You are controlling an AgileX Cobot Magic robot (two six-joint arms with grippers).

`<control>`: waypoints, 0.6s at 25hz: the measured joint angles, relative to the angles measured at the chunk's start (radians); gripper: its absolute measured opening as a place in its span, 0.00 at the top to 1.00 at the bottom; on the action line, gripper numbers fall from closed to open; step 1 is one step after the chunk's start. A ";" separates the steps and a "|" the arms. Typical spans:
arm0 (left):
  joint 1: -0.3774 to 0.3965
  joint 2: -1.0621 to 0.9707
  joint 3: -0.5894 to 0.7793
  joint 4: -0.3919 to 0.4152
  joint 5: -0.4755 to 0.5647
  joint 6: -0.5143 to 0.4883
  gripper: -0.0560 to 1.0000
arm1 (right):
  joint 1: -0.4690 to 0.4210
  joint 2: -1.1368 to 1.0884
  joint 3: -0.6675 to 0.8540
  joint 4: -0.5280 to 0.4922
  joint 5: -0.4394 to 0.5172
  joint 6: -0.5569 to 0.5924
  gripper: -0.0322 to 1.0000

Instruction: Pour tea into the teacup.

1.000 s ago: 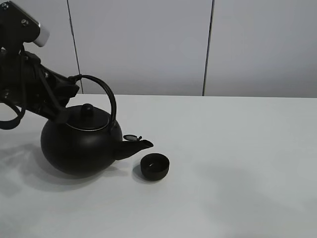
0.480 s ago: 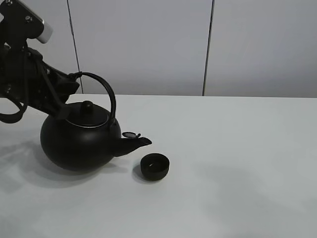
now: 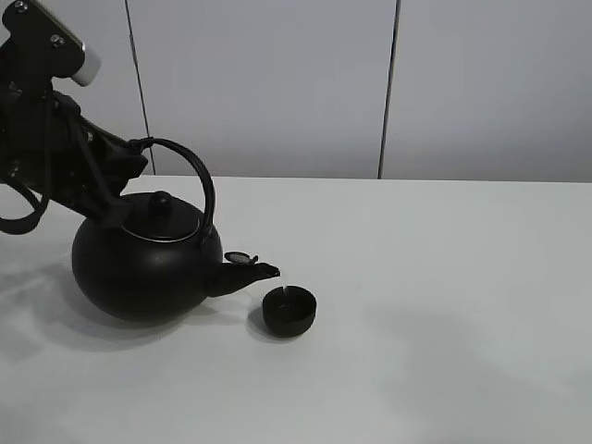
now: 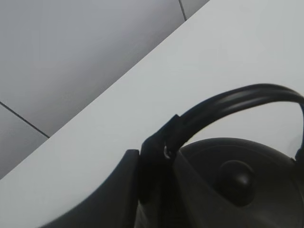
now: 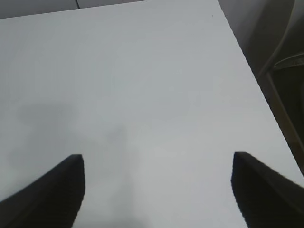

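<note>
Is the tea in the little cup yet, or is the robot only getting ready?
Done: the left jaws are shut on the handle of the kettle. In hand: the kettle tips toward the teacup, its spout just over the cup's edge. Left: filling the cup; I cannot tell if tea is flowing yet. The right jaws hang open over the table.

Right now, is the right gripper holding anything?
No, the right gripper stands open, with only bare white table between its jaws.
</note>
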 joint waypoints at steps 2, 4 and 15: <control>0.000 0.000 0.000 0.000 0.000 0.002 0.82 | 0.000 0.000 0.000 0.000 0.000 0.000 0.41; 0.000 0.000 0.000 0.001 0.000 0.003 0.82 | 0.000 0.000 0.000 0.000 0.000 0.000 0.41; 0.000 0.000 0.000 0.001 0.001 0.008 0.82 | 0.000 0.000 0.000 0.000 -0.002 0.000 0.41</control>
